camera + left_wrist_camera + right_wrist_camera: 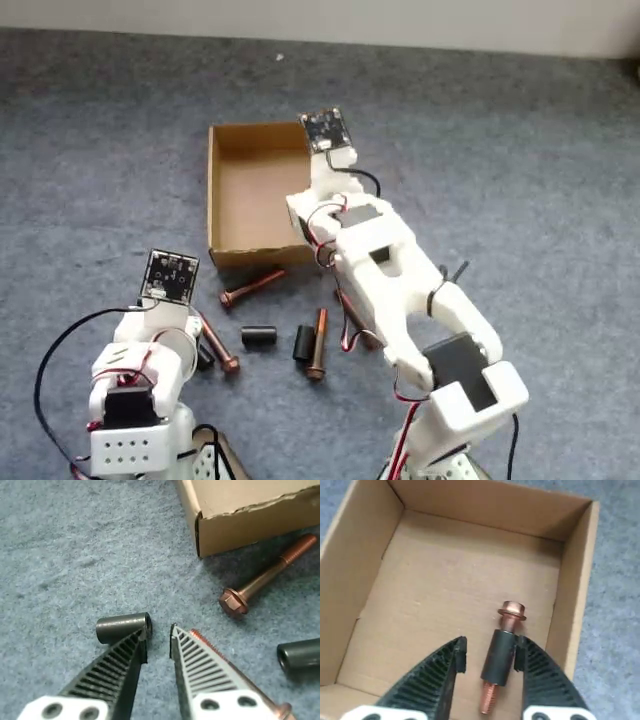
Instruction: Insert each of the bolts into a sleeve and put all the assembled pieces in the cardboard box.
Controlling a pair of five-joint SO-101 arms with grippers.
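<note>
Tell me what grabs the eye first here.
The assembled piece, a bolt in a sleeve, sits in the box between the open fingers of the right gripper. Next comes the left gripper, open and low over the carpet, beside a loose sleeve and a bolt outside the box.

In the high view the right arm (400,290) lies over the cardboard box (225,190), hiding its right wall, its near right corner and the floor beside them. In the left wrist view one finger (200,670) of the left gripper (159,642) covers most of a bolt (199,635), leaving a strip of thread and a bit of the head. The other finger hides part of a sleeve (117,626), and a second sleeve (300,657) is cut off by the picture's edge.
</note>
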